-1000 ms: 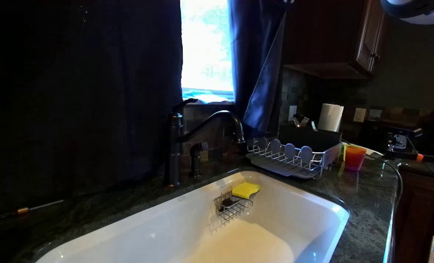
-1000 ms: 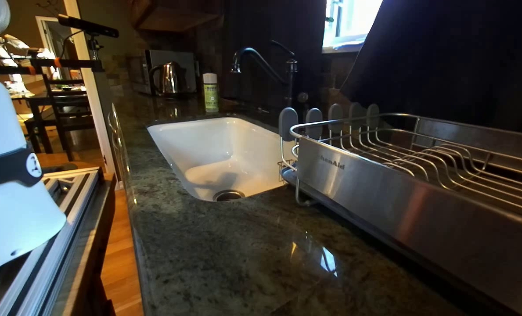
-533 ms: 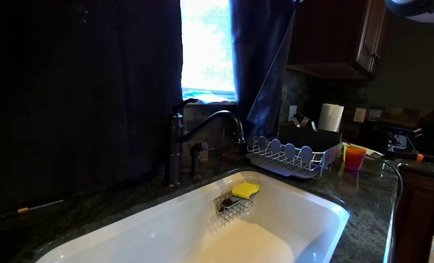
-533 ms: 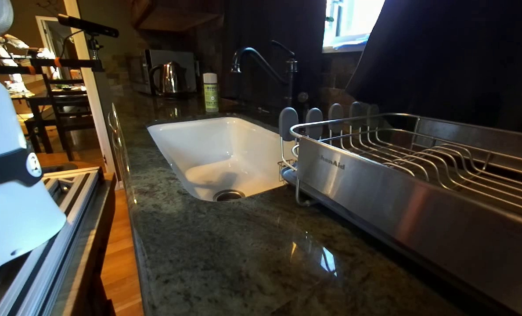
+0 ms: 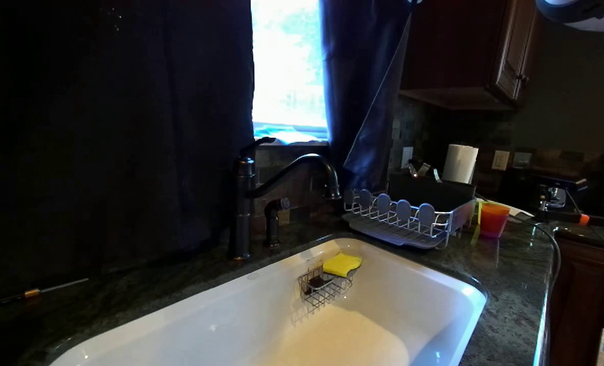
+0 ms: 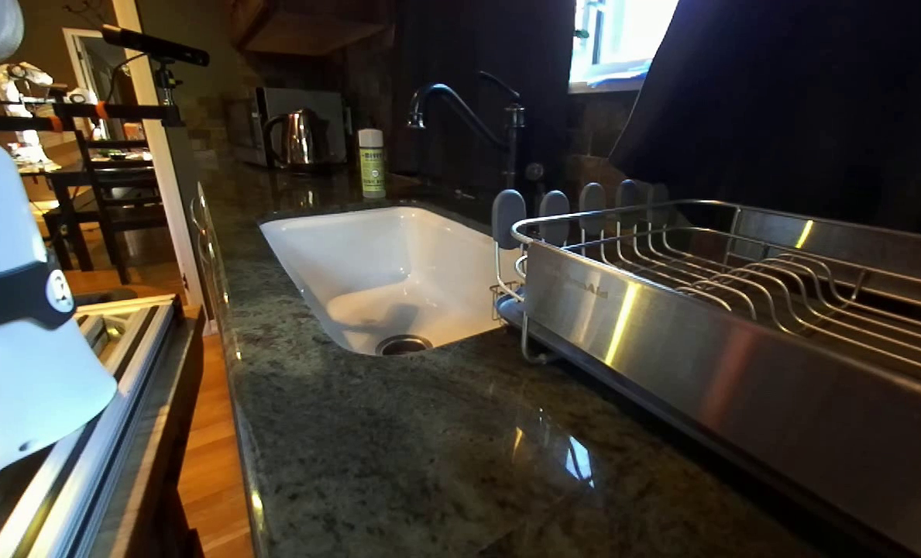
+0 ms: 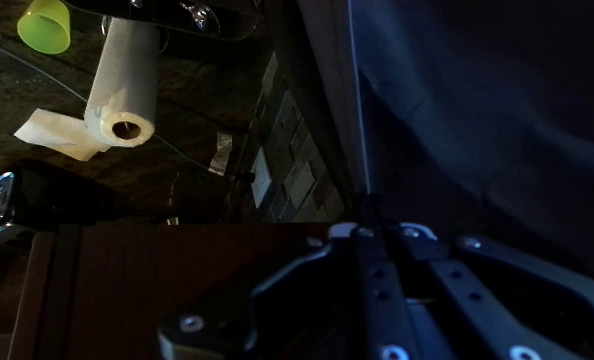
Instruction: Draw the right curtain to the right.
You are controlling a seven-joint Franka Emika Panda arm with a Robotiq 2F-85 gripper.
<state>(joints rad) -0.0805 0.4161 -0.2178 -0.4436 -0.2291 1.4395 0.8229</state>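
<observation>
The right curtain point(image 5: 362, 76) is dark navy fabric hanging right of the bright window point(image 5: 289, 66) in an exterior view. Its free edge slants up and to the right. It also fills the upper right in an exterior view point(image 6: 801, 101) and the right side of the wrist view point(image 7: 476, 115). In the wrist view my gripper point(image 7: 374, 200) has its fingertips closed together on the curtain's edge, which runs straight into them. Only a sliver of the gripper shows at the top border in an exterior view point(image 5: 415, 1). The wide left curtain point(image 5: 129, 127) hangs apart.
A dark cabinet point(image 5: 454, 51) stands right of the curtain, close by the gripper in the wrist view point(image 7: 152, 285). Below are the dish rack point(image 5: 408, 223), faucet point(image 5: 243, 208), white sink point(image 5: 220, 315), paper towel roll point(image 5: 460, 162) and orange cup point(image 5: 494, 221).
From one second to half a second ago, the gripper and the curtain's held edge moved right, and the curtain's lower folds shifted right. Since then they look still. A yellow glint appears on the dish rack.
</observation>
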